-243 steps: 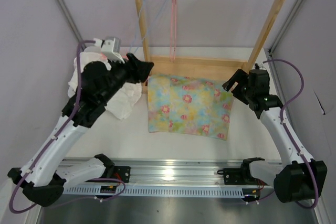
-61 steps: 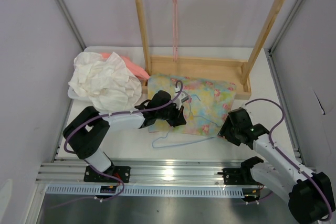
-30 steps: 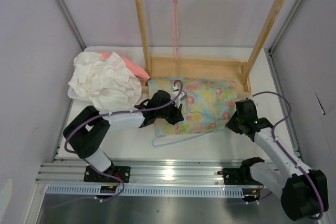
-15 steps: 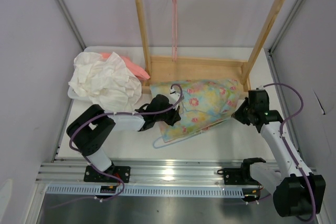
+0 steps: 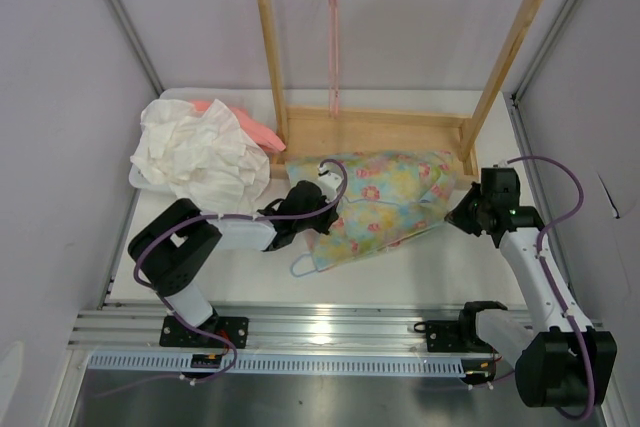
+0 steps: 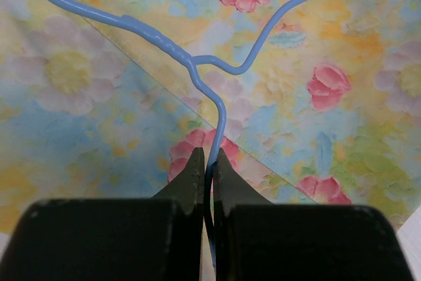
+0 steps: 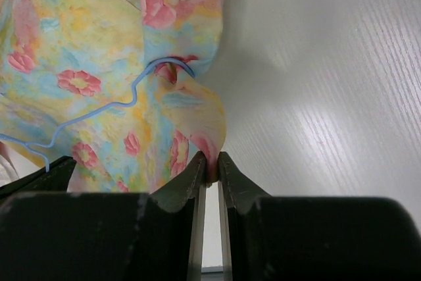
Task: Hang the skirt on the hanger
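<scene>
The pastel flower-print skirt (image 5: 385,202) lies on the table in front of the rack, bunched toward its right side. The light blue hanger (image 5: 299,266) lies with it, one end loop sticking out at the skirt's near-left corner. My left gripper (image 5: 322,215) is shut on the hanger's (image 6: 191,64) hook wire, low over the skirt (image 6: 99,97). My right gripper (image 5: 457,213) is shut on a pinched corner of the skirt (image 7: 112,51) at its right edge. In the right wrist view the hanger (image 7: 99,113) runs across the cloth, its end curving into a fold.
A plain white cloth (image 5: 200,157) and a salmon-pink garment (image 5: 252,129) are heaped at the back left. The wooden rack (image 5: 400,132) stands behind the skirt, with a thin pink hanger (image 5: 333,37) on its top bar.
My right gripper has carried the skirt's right corner back and to the right, so the cloth has drawn over the hanger. The left gripper has shifted slightly with the hanger in it.
</scene>
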Controlling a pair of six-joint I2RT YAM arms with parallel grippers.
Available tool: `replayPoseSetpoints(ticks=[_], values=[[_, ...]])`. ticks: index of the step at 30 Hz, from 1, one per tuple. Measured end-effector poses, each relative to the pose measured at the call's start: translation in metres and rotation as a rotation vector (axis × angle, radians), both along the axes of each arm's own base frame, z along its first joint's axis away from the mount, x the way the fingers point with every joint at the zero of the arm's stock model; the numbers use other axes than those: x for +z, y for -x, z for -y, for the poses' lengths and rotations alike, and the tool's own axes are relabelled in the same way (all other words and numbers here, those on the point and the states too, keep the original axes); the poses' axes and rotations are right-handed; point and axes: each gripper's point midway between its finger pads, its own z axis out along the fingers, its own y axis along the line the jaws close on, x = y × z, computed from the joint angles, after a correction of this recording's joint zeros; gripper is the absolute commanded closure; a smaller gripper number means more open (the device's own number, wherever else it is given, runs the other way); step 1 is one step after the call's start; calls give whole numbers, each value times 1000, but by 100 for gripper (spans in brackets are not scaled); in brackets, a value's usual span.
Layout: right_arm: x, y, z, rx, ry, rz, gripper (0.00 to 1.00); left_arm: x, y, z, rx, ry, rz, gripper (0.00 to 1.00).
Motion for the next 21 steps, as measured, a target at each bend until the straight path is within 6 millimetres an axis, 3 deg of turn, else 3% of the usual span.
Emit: replayPoseSetpoints(ticks=[12,15,18,21], values=[[-19,9,18,-38,-3,-39,85,20,-16,10,-45,-3,112,100],[-24,11,18,-36,-6,-51,72,26,-19,13,-63,0,142,100],[-31,13,16,-23,1,-70,51,35,-24,18,-73,6,170,100],[-35,17,6,17,13,-81,39,43,-26,23,-91,30,193,100]])
